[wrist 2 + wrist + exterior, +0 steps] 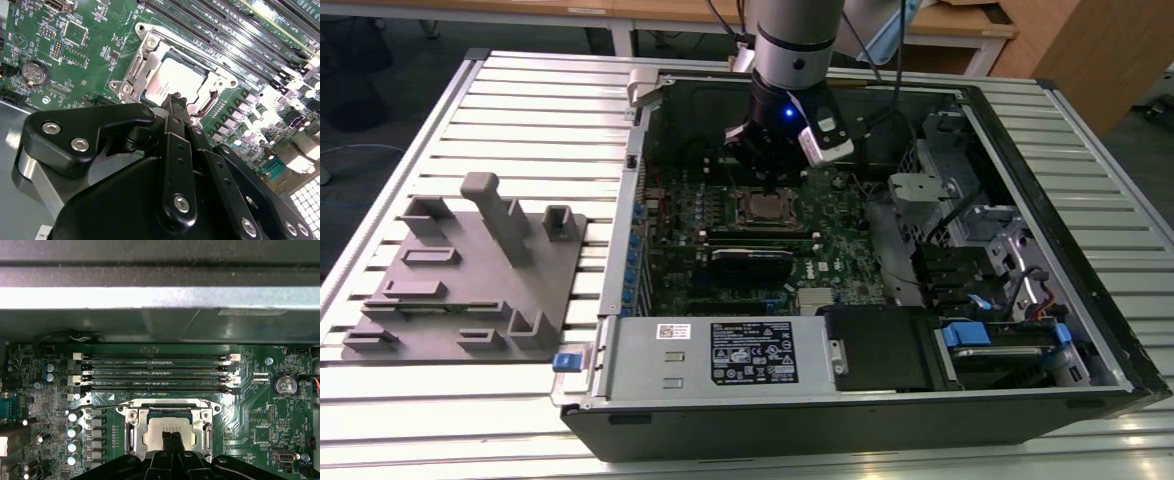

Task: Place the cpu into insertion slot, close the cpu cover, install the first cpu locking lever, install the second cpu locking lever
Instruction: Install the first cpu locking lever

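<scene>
Jaws are closed together with nothing between them. The gripper (172, 436) tips sit right over the near edge of the cpu (167, 426); can't tell if they're actually touching it. The cpu lies flat in the insertion slot (190, 60), metal top facing up. The cpu cover (131, 427) is down around it, with the chip showing through the window in both wrist views. A thin wire lever (107, 405) runs along the cover's side nearest the long black memory slots (155, 375); latched or not, can't tell. A coin battery (285, 385) sits on the green board (260, 415), well off to one side of the socket. In the exterior view the arm hangs inside the open computer case (1067, 300), gripper just above the socket. The grey box with a label (720, 355) is at the case's near end. A grey fixture tray (467, 280) sits on the slatted table (520, 90) at the exterior view's left.
</scene>
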Robot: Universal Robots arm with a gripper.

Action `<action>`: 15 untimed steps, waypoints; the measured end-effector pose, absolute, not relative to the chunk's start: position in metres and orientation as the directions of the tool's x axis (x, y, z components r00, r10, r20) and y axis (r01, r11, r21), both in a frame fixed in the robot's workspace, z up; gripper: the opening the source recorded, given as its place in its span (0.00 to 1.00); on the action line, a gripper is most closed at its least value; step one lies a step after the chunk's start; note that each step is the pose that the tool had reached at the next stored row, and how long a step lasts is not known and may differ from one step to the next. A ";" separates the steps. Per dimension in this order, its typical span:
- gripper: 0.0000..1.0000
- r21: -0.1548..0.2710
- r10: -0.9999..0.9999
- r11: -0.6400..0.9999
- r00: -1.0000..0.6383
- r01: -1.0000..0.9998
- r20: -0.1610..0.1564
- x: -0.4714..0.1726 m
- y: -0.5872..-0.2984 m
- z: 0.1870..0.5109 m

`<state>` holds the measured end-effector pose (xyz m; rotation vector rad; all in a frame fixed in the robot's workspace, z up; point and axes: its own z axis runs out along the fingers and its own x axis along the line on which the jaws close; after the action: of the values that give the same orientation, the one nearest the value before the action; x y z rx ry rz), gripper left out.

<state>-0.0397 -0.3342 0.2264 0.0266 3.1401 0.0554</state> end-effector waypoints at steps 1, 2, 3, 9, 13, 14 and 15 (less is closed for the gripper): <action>0.10 0.036 0.017 0.999 -1.000 0.017 -0.001 -0.040 -0.334 0.226; 0.10 0.036 0.017 0.999 -1.000 0.017 -0.001 -0.040 -0.334 0.226; 0.10 0.037 0.016 0.999 -1.000 0.016 -0.001 -0.040 -0.334 0.226; 0.10 0.040 0.015 0.999 -1.000 0.015 0.000 -0.040 -0.334 0.226; 0.10 0.043 0.015 0.999 -1.000 0.015 0.000 -0.040 -0.334 0.226; 0.10 0.043 0.015 0.999 -1.000 0.014 0.000 -0.040 -0.334 0.226; 0.10 0.044 0.014 0.999 -1.000 0.014 0.000 -0.040 -0.334 0.226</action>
<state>-0.0397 -0.3342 0.2264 0.0226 3.1400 0.0689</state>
